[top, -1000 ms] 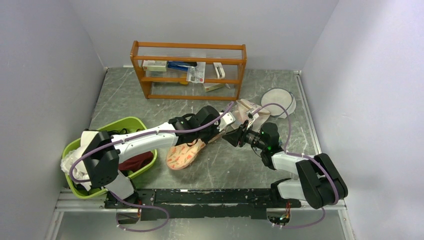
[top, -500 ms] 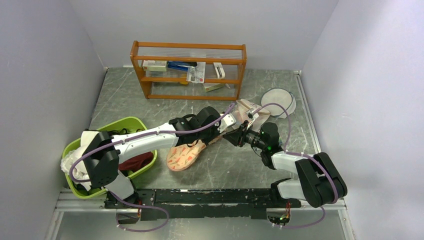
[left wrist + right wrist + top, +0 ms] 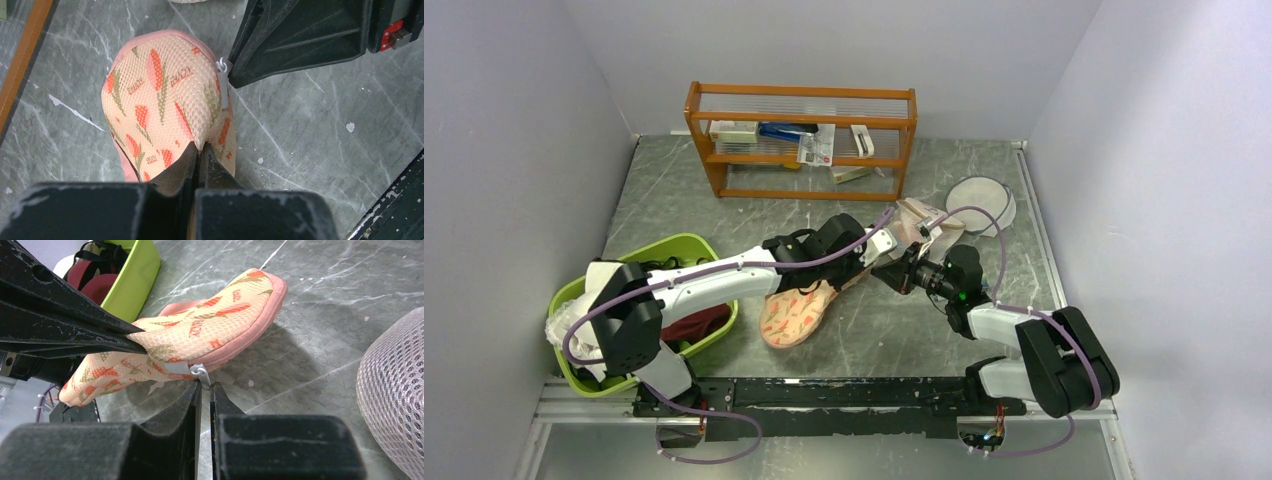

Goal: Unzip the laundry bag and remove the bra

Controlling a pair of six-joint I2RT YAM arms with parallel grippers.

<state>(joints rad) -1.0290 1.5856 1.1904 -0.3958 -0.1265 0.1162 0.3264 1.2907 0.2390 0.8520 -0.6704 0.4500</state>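
Both arms extend low to the centre of the surface point(image 3: 674, 200), tips meeting. Left tool point(image 3: 197, 147) clamps mesh of the laundry bag point(image 3: 165, 100), which trails toward 7 o'clock. Right tool point(image 3: 205, 386) narrow, pinching the zip pull point(image 3: 202, 372).

Laundry bag point(image 3: 796, 312) between bin point(image 3: 679, 243) and mesh bag point(image 3: 981, 205)

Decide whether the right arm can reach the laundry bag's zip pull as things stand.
Probably yes. The right gripper has its jaws almost closed at the zip pull, the pull between. The left gripper pinches the laundry bag, holding that edge up. Whether the pull is already gripped is unclear.
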